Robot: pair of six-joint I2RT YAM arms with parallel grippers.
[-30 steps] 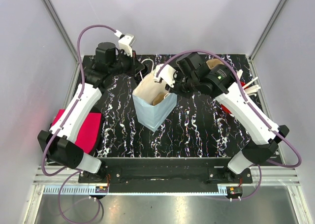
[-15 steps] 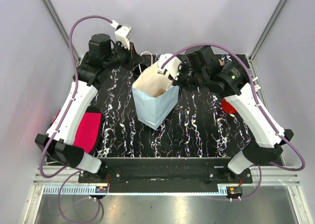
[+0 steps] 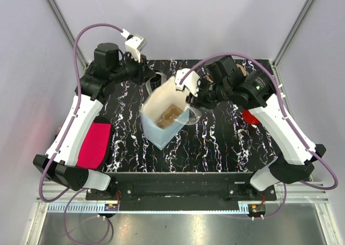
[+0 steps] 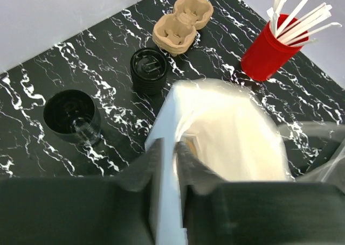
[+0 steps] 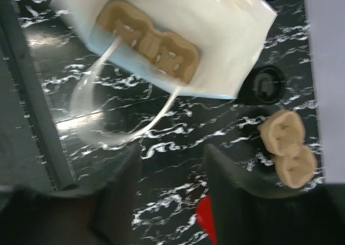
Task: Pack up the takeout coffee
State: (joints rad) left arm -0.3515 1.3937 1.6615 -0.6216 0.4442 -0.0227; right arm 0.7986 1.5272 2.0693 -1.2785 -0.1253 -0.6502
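A pale blue paper bag [image 3: 156,129] stands tilted and blurred at mid-table, open at the top. A brown cardboard cup carrier [image 3: 170,116] lies inside it, also plain in the right wrist view [image 5: 148,40]. My left gripper [image 4: 168,148] is at the bag's far-left rim, its jaws slightly open and empty. In the top view my left gripper [image 3: 148,78] sits behind the bag. My right gripper [image 3: 190,97] hovers at the bag's right side, open and empty [image 5: 172,153]. The bag's white loop handle [image 5: 108,121] hangs free.
A second cardboard carrier [image 4: 182,23] lies at the back. A black lid [image 4: 149,70] and a black cup [image 4: 71,116] stand near it. A red cup of white straws [image 4: 268,54] is at the right, and a red cloth [image 3: 94,142] lies at the left edge.
The right gripper opened and let the handle go. The bag tipped and swung toward the front left. The left arm shifted slightly as its jaws began to open.
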